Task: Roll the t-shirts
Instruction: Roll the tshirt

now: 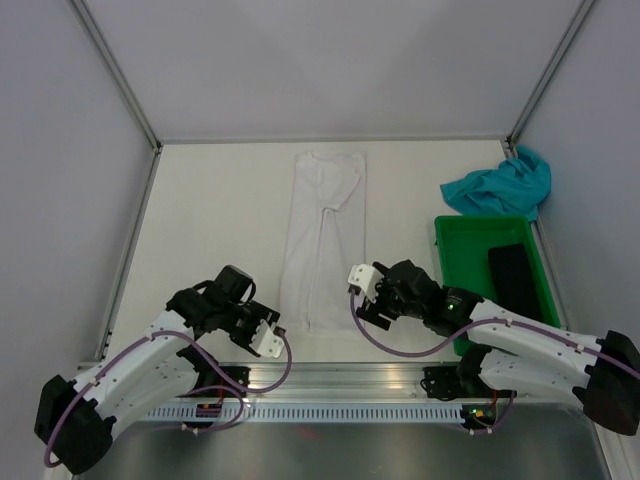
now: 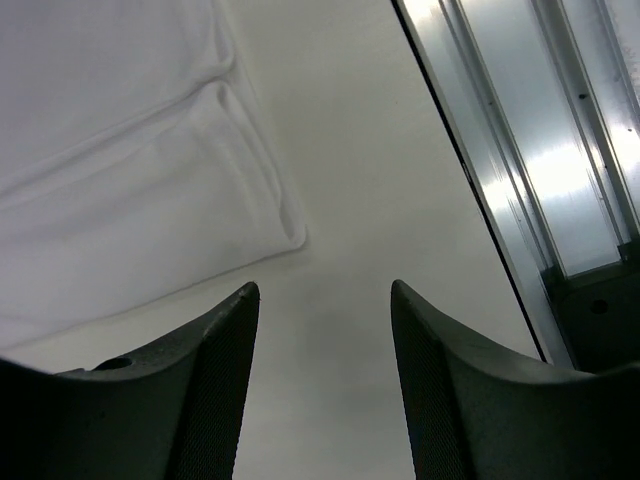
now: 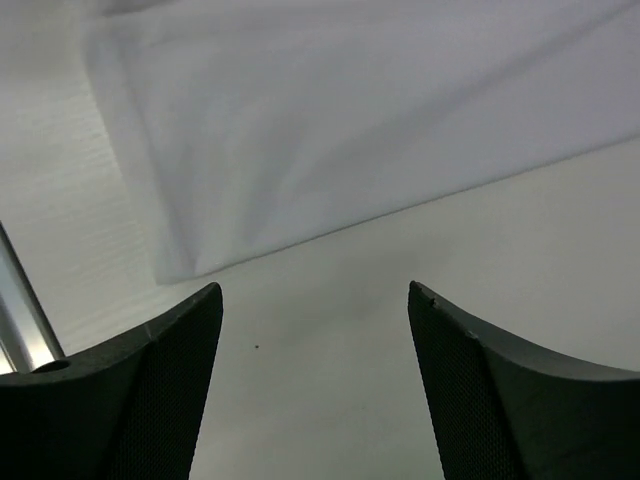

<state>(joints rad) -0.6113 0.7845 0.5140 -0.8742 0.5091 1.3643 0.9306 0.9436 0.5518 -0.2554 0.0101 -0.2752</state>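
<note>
**Both tools are lining up on the near end of the white t-shirt**

You are looking at the white t-shirt (image 1: 322, 240) lying flat as a long narrow strip down the middle of the tabletop (image 1: 220, 220), with its short near end facing the arms. I am reading that end as the edge the roll is meant to start from.

Your left tool (image 2: 320, 290) is hovering just beside the strip's near left corner. Your right tool (image 3: 315, 290) is sitting just off the right edge, close to the near right corner. Both are standing open with nothing between them, and neither is touching cloth.

One tool to each corner is making sense to me. Soft cloth picked up at one corner only would likely be skewing the roll.

The teal t-shirt (image 1: 500, 185) is waiting crumpled at the far right, just behind the green bin (image 1: 442, 250) and well apart from the action. A black object (image 1: 513, 280) is lying in that bin.

By my judgement no rolling is under way yet. The next move is calling for both tools to be coming down on that near edge together.
</note>
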